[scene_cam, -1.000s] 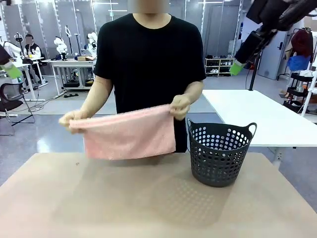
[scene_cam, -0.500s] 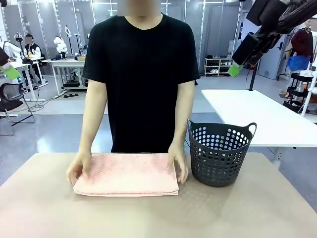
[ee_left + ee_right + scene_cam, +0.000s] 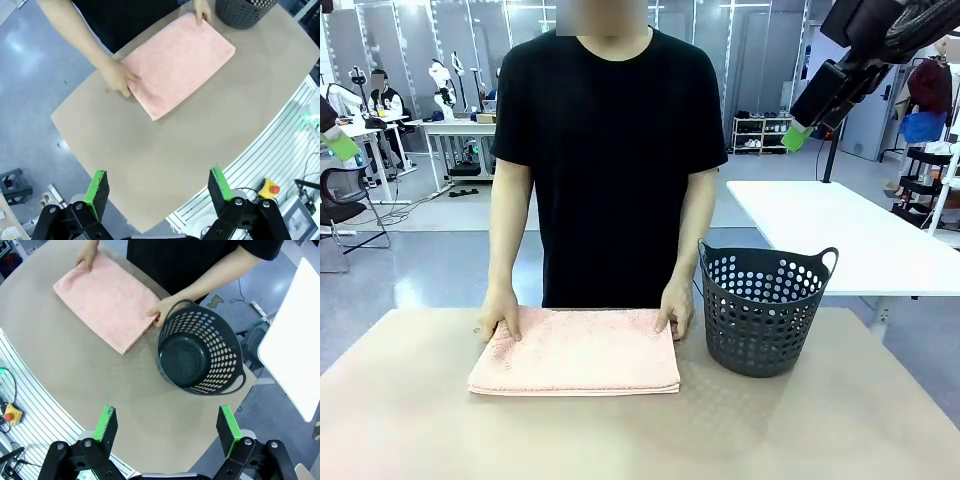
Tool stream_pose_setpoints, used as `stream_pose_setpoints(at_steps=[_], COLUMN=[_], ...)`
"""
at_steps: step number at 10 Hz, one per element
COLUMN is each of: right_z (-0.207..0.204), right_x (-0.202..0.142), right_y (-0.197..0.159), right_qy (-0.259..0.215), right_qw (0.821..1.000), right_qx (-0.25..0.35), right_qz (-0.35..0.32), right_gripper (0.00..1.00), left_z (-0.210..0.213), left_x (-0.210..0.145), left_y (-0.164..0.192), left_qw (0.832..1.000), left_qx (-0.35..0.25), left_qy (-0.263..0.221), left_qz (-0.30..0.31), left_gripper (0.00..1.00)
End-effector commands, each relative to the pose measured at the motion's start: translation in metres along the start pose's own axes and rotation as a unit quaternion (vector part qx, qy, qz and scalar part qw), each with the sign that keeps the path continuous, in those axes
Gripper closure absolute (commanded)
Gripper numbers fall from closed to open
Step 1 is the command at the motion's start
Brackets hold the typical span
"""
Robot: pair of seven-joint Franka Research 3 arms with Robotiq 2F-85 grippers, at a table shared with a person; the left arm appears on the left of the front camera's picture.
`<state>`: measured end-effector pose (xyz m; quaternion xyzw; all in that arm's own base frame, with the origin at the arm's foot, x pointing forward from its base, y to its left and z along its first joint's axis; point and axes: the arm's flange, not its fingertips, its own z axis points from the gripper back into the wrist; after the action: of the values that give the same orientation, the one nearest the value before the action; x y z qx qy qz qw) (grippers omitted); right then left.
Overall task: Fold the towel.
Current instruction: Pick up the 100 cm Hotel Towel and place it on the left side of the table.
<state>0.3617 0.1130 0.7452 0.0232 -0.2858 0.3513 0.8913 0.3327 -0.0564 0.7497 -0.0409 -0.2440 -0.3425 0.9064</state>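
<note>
— Both grippers first: what are they doing?
— Idling. The left gripper (image 3: 157, 175) and the right gripper (image 3: 166, 411) hang high above the table (image 3: 840, 440), jaws spread wide, with nothing between the green pads. I'd guess they are held up there to leave the person room to work.
— And the table itself?
— One tan table, bearing two things. The person stands at its far edge, close enough to reach onto it.
— Where is the towel?
— The towel (image 3: 578, 352) lies flat on the table in front of the person, a neat pink rectangle. Its near edge shows stacked layers, so it is already folded at least once. One towel, no more.
— Why the hands on it?
— One hand (image 3: 502, 318) rests on a far corner and the other hand (image 3: 675, 312) on the opposite far corner. To my eye they are pressing the layers flat or squaring the edges. Whether another fold is meant, I can't say.
— The basket?
— One dark perforated basket (image 3: 765, 310), upright and empty, stands just beside the towel on the robot's right. As far as I can tell it does not touch the towel. Likely it stands there to receive the folded towel.
— Tally?
— Two grippers, one table, one person, one towel, one basket, two hands.
</note>
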Motion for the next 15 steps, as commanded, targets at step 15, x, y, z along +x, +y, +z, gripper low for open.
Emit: stream_pose_setpoints(at_steps=[15], right_z=[0.0011], right_x=[-0.0012], right_y=[-0.0009], right_qy=[0.001], right_qw=[1.000], right_qx=[-0.003], right_qz=[-0.002], right_gripper=[0.00], left_z=[0.0028], left_x=[-0.0015], left_y=[0.0011], left_qw=[1.000], left_qx=[0.002], left_qy=[0.001], left_qz=[-0.002], left_gripper=[0.00])
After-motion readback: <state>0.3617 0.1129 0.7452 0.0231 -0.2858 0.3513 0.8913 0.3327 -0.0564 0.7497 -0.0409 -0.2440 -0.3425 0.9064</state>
